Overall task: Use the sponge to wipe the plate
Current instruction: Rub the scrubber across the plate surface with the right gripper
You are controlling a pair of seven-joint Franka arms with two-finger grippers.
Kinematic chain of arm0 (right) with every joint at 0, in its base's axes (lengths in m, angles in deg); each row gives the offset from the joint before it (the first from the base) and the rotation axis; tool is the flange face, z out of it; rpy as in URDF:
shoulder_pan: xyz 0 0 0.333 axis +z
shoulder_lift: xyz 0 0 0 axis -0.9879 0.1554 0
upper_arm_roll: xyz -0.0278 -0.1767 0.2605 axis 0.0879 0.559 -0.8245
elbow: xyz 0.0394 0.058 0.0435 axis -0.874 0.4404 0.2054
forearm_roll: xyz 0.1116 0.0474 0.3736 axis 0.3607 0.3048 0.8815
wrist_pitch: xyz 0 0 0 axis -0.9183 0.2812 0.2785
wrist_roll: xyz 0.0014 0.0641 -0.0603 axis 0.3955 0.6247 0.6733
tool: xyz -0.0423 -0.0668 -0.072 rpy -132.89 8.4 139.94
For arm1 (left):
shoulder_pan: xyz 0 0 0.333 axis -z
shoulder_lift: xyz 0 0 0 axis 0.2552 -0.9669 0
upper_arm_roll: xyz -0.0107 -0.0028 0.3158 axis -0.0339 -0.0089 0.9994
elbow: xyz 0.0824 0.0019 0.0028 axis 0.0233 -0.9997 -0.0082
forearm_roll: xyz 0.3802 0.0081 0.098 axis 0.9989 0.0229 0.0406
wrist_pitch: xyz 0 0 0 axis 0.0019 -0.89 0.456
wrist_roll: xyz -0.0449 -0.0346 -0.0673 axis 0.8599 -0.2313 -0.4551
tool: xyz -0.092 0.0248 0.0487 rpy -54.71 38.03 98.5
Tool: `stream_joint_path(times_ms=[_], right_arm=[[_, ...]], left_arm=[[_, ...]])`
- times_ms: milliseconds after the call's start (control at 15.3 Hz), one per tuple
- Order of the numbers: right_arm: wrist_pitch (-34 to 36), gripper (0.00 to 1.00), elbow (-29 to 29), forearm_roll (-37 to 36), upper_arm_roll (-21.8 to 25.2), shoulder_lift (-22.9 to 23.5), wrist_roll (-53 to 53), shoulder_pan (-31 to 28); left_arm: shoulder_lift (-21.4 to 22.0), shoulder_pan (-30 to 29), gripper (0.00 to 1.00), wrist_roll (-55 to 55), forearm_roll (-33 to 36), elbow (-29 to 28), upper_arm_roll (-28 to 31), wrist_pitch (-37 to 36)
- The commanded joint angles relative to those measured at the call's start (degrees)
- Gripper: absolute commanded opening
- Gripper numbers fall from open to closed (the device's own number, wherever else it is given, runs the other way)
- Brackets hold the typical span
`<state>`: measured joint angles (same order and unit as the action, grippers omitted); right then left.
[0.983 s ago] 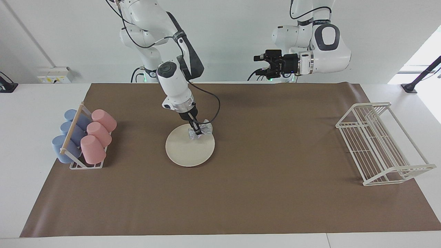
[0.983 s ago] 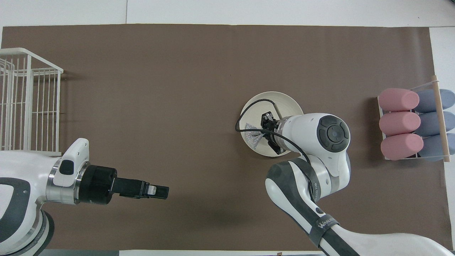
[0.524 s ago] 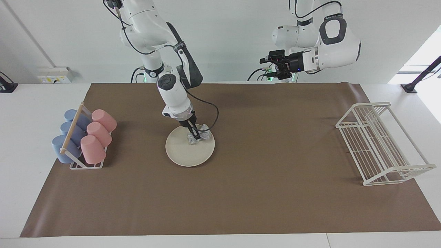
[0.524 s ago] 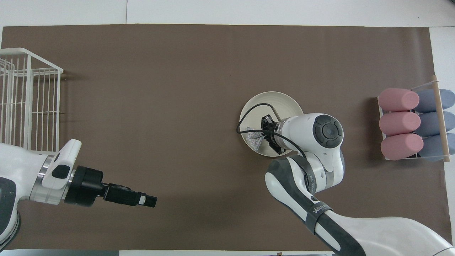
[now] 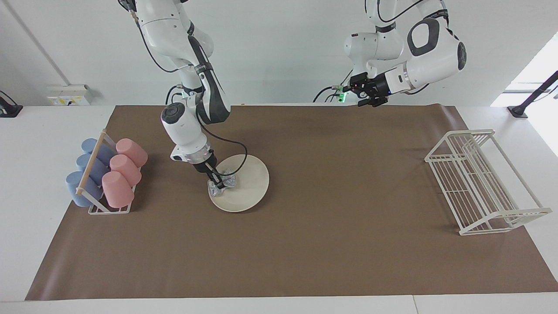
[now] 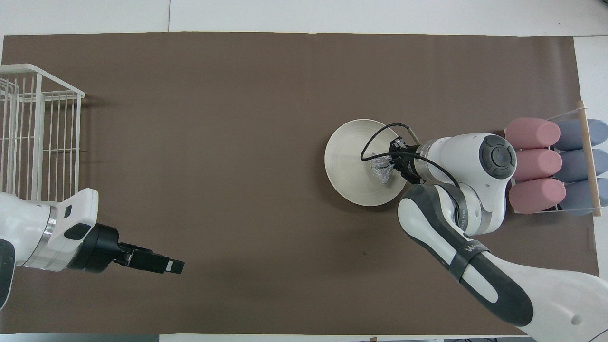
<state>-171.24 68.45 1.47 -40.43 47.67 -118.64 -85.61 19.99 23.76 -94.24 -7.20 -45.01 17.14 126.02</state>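
My right hand grips the sponge on the plate, centre-left of the frame; I should press lightly and sweep evenly. My left hand is moving, upper right.

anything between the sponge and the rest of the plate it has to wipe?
Nothing visible. The right claw is shut on the sponge, which sits on the plate at the edge toward the cup rack. The plate's remaining surface is bare. The left claw is moving, raised near its base.
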Motion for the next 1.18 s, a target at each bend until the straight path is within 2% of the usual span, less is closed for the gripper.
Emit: stream_joint_path(times_ms=[0, 197, 393, 524, 655, 917, 1114], right_arm=[[-4.0, 0.0, 2.2, -0.9, -0.7, 2.1, -6.5, 4.0], [-6.5, 0.0, 2.2, -0.9, -0.7, 3.0, -13.8, 8.2], [-8.3, 0.0, 2.1, -0.9, -0.7, 3.7, -19.3, 10.5], [-8.3, 0.0, 2.1, -0.9, -0.6, 3.7, -18.6, 10.7], [-8.1, 0.0, 2.2, -0.9, -0.4, 3.7, -14.8, 9.7], [-7.4, 0.0, 2.3, -0.9, -0.4, 3.8, -0.4, 2.9], [-7.3, 0.0, 2.3, -0.9, -0.4, 3.8, 2.5, 1.4]], left_arm=[[-0.4, -0.5, 1.0, 0.1, 5.0, 0.7, -0.2, 2.9], [-0.5, -1.3, 1.0, 0.2, 11.3, 0.8, -0.2, 5.9], [-0.7, -1.1, 1.0, 6.7, 16.4, 0.5, -0.4, 10.8], [-1.2, -1.0, 1.0, 11.8, 19.1, 0.7, -0.4, 12.0], [-2.1, -1.3, 1.0, 15.4, 20.1, 2.1, -0.3, 13.2], [-3.0, -2.8, 1.0, 19.1, 20.2, 2.4, -0.3, 15.0], [-3.0, -2.7, 1.0, 21.8, 20.2, 2.4, -0.4, 15.0]])
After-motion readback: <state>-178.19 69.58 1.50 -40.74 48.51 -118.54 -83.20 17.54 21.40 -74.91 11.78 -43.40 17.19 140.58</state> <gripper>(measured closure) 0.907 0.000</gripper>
